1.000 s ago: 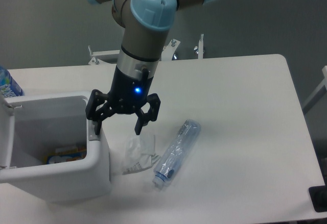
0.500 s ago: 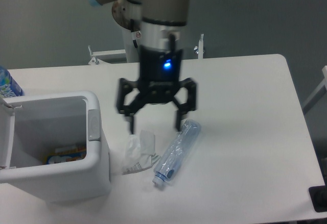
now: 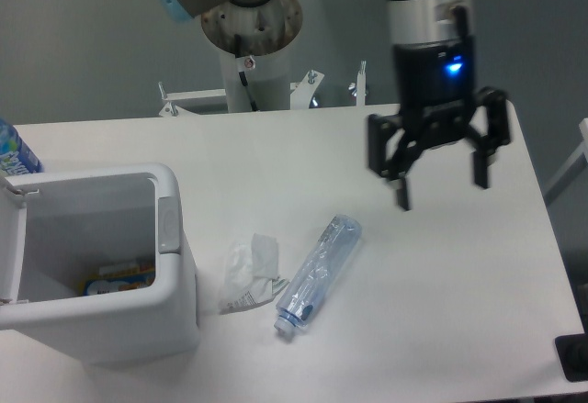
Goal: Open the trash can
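Gaping trash can [image 3: 101,274], contents seemingly indistinct.

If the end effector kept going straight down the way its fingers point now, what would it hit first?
Most likely bare table: the end effector hangs open, fingers down, over the right side. The clear bottle and trash can lie well left of that line, though depth is uncertain.

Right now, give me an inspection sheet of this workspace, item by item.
Surface: white table, bare along its right part.
Job's things: trash can at front left, lid swung open, grey latch on its rim, some packaging visible inside.
Clutter: clear plastic bottle lying on its side; crumpled white wrapper beside it; blue-labelled bottle at the far left edge.
Grippers: pincer open, empty, raised above the table's right side.
Cables: nothing seen.
Surroundings: arm base behind the table, grey floor.
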`<state>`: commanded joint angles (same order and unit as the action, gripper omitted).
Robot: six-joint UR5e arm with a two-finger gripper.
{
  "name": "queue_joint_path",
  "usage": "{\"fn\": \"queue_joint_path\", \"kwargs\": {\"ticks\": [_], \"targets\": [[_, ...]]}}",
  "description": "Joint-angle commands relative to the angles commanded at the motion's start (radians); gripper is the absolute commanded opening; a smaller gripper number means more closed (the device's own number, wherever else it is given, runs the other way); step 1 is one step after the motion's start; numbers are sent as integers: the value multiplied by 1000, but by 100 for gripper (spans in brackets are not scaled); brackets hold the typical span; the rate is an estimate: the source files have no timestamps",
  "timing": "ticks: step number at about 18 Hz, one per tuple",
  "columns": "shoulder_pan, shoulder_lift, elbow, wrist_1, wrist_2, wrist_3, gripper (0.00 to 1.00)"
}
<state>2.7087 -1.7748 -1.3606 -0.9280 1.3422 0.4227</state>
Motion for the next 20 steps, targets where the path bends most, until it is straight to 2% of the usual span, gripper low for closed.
{"fn": "queue_joint_path", "kwargs": {"ticks": [5, 11, 13, 15, 20], "targets": [[74, 2, -43, -12, 11, 270, 100], [95, 12, -115, -14, 158, 614, 100], [105, 21, -136, -14, 173, 718, 100], [118, 28, -147, -14, 173, 765, 100], [118, 31, -149, -17, 173, 765, 100]]}}
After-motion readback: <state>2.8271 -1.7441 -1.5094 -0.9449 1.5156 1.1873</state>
